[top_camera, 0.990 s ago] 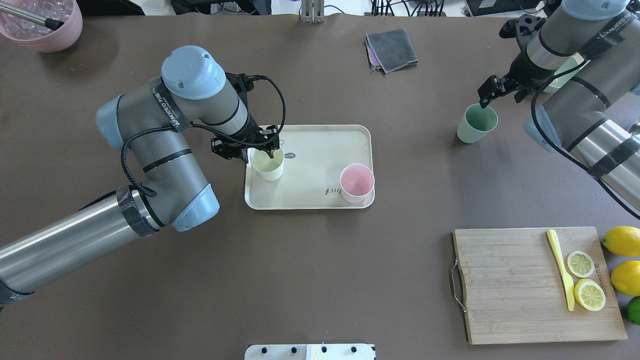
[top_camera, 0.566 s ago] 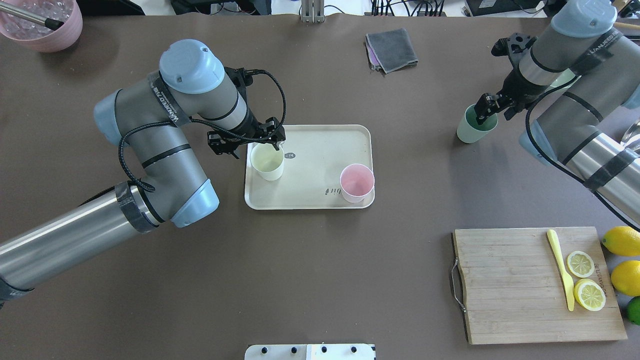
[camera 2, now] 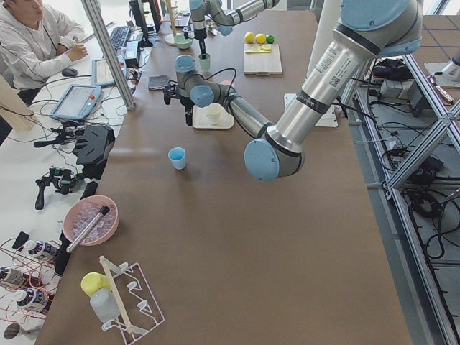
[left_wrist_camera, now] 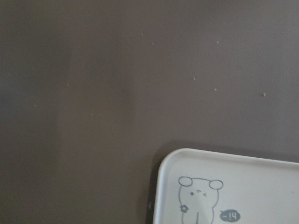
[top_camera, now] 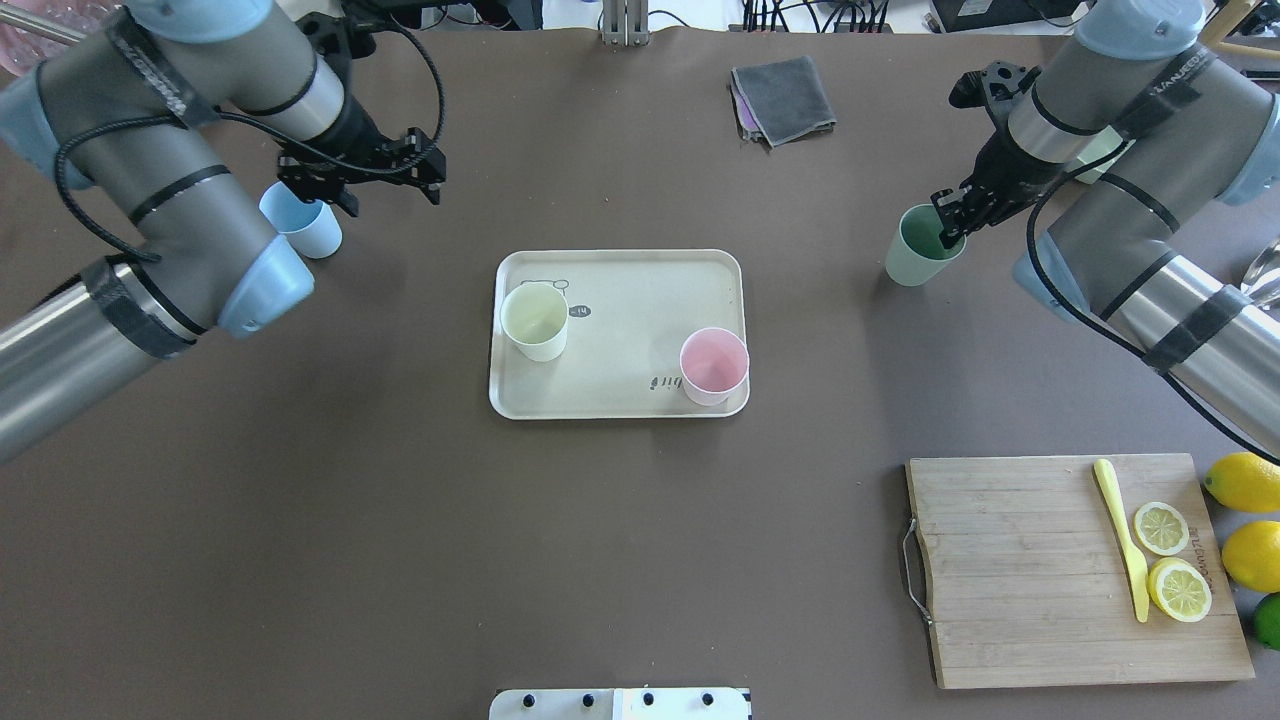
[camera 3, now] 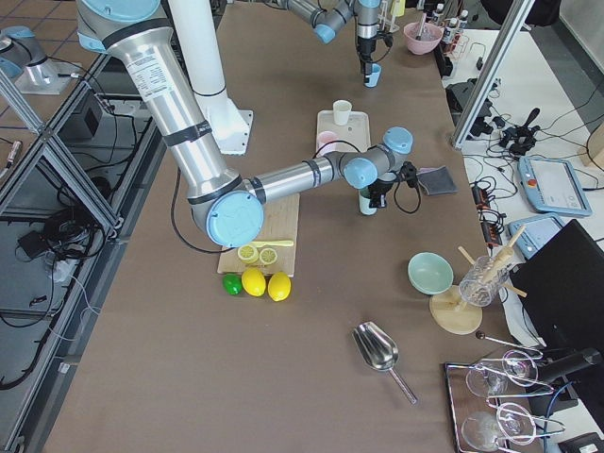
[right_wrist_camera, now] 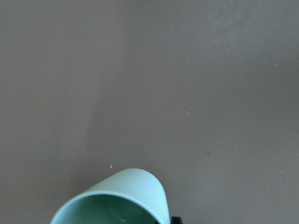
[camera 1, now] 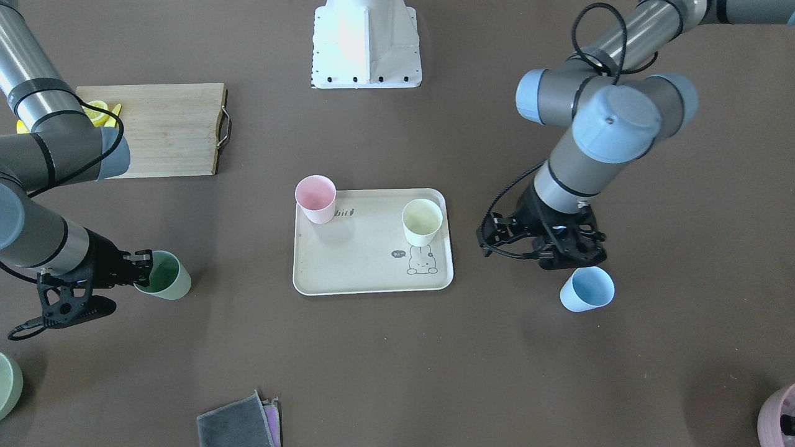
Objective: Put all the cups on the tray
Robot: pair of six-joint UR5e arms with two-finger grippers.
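While the right end effector (top_camera: 948,222) pinches the sage green cup (top_camera: 920,258) by its rim, I log the left end effector (top_camera: 388,198) spread, with the light blue cup (top_camera: 303,226) on the bench (top_camera: 600,550) just beside it. The cream-white cup (top_camera: 535,322) and pink cup (top_camera: 714,366) stand on the tray (top_camera: 640,290) between both.

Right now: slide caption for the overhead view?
Overhead: cream cup and pink cup on rabbit tray; right pincer grips green cup, left pincer open near blue cup.
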